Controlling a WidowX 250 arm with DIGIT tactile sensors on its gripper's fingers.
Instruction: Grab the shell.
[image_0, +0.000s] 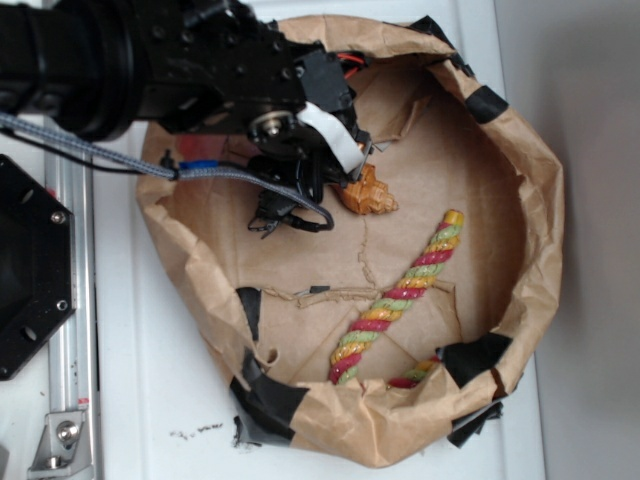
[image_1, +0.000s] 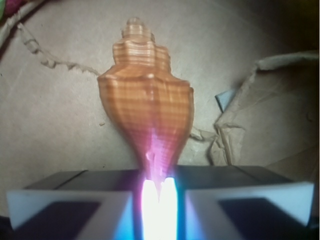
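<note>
The shell (image_1: 145, 105) is glossy orange-brown and ribbed. It lies on the brown paper floor with its wide stepped end pointing away from me and its narrow pointed end toward me. My gripper (image_1: 159, 187) is shut on that pointed tip, which is pinched between the two white pads (image_1: 60, 205) amid a bright glare. From the exterior camera the shell (image_0: 366, 192) sticks out to the right of the gripper (image_0: 343, 170) near the back of the paper basin. The arm hides the shell's gripped end there.
A crumpled brown paper basin (image_0: 540, 200) with black tape patches (image_0: 480, 360) rings the work area. A red-yellow-green twisted rope (image_0: 400, 295) lies diagonally at right front. A torn paper fold (image_1: 250, 125) rises right of the shell. A black mount (image_0: 30, 270) stands at left.
</note>
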